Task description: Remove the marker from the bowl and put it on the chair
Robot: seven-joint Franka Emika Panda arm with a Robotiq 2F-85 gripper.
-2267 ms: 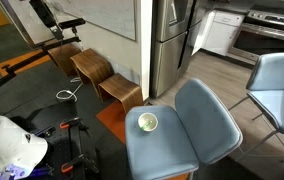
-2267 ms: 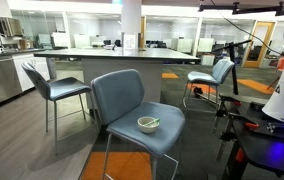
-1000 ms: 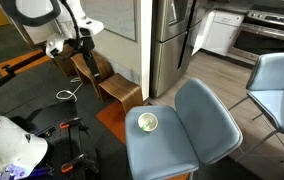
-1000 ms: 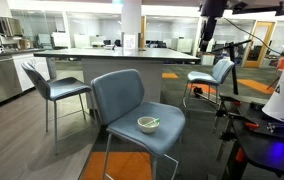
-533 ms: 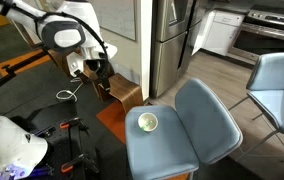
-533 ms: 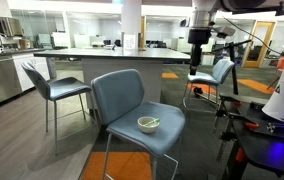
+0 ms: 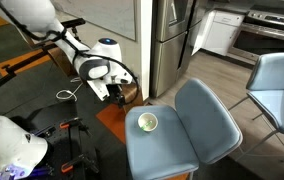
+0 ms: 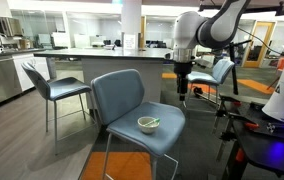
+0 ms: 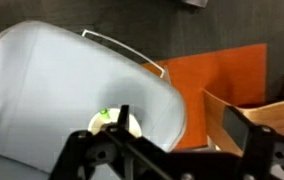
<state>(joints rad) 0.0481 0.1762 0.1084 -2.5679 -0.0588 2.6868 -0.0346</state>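
In an exterior view, find the tool [image 7: 114, 93] hanging over the floor beside the chair [image 7: 207, 125], off the seat's edge and apart from the bowl [image 7: 147, 122]. Make out the marker here, in the bowl's pale inside. Travel across above the seat first, then drop, rather than cutting diagonally into the rim.

In an exterior view, see the tool [image 8: 183, 96] up beside the backrest of the chair [image 8: 122, 95], higher than the bowl [image 8: 148, 125] and off to its side. Note the marker [image 8: 153, 123] as a thin stick lying inside, seemingly propped toward the rim. Come straight down and aim for that raised end.

In the wrist view, read the tool [image 9: 177, 135] as released: fingers [image 9: 123, 120] spread wide, nothing between. Spot the bowl [image 9: 106, 119] low in frame, half hidden behind one finger, on the chair [image 9: 62, 80] seat. Centre it between the fingers, turn the wrist to close across the stick, and pinch gently to avoid dragging the bowl.
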